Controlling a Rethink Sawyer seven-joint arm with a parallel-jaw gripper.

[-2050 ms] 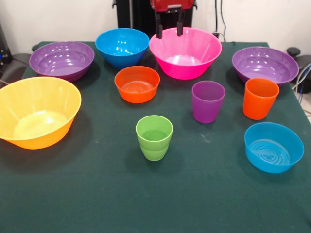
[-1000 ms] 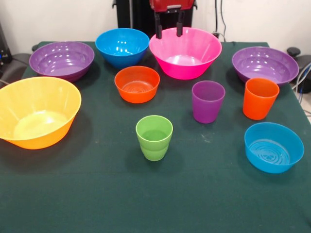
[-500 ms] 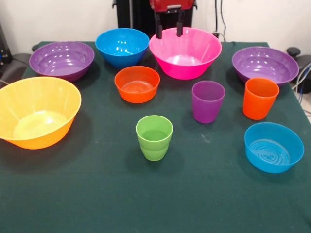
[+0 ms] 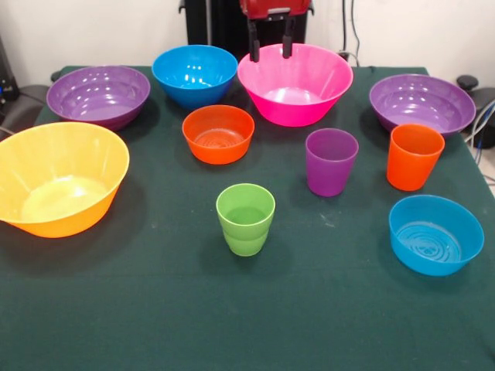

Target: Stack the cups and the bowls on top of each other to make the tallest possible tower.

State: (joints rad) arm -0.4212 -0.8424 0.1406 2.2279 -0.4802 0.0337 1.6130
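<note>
All cups and bowls stand apart on the green table; there is no tower. The green cup (image 4: 245,219) is near the middle, with the purple cup (image 4: 331,161) and orange cup (image 4: 414,156) to its right. At left sits the large yellow-orange bowl (image 4: 56,178). Along the back are a purple bowl (image 4: 98,95), the medium blue bowl (image 4: 194,74), the pink bowl (image 4: 295,83) and another purple bowl (image 4: 421,103). The small orange bowl (image 4: 218,133) and shallow blue bowl (image 4: 435,234) lie nearer. My gripper (image 4: 269,42) hangs open and empty over the pink bowl's far rim.
The dark green tablecloth (image 4: 155,309) covers the table. Cables (image 4: 483,124) hang off the right edge, and a black object (image 4: 467,82) sits at the far right corner.
</note>
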